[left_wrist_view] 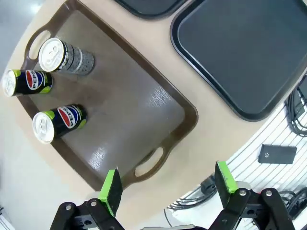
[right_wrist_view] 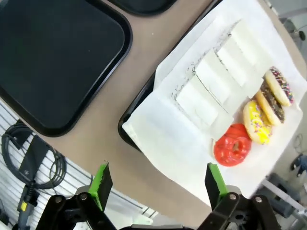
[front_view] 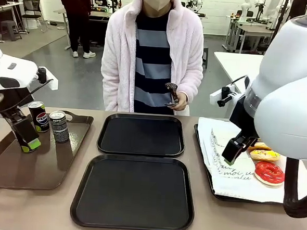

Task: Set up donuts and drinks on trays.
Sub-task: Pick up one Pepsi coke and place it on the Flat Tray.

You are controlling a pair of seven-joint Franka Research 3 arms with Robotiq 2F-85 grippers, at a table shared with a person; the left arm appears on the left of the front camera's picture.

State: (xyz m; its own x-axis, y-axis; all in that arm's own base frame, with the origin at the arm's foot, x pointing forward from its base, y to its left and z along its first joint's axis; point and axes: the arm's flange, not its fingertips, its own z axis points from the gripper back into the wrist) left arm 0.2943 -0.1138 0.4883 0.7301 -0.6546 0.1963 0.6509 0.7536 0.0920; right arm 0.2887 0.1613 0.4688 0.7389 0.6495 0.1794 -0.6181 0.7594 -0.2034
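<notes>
We have both end effectors spread and empty, the left end effector (left_wrist_view: 168, 186) nearer the cans (left_wrist_view: 57, 122) standing at the far end of the brown tray (left_wrist_view: 144, 96), the right end effector (right_wrist_view: 157, 186) nearer the donuts (right_wrist_view: 232, 148) on the paper (right_wrist_view: 163, 129), black trays (front_view: 134, 192) between.

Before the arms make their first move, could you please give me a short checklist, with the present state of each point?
1. Near black tray and far black tray bare: ok.
2. Three cans upright on the brown tray: ok.
3. Four donuts lying on the white paper: ok.
4. Left claw open, holding nothing: ok.
5. Right claw open, holding nothing: ok.
6. Person's hand away from the table: ok.
</notes>
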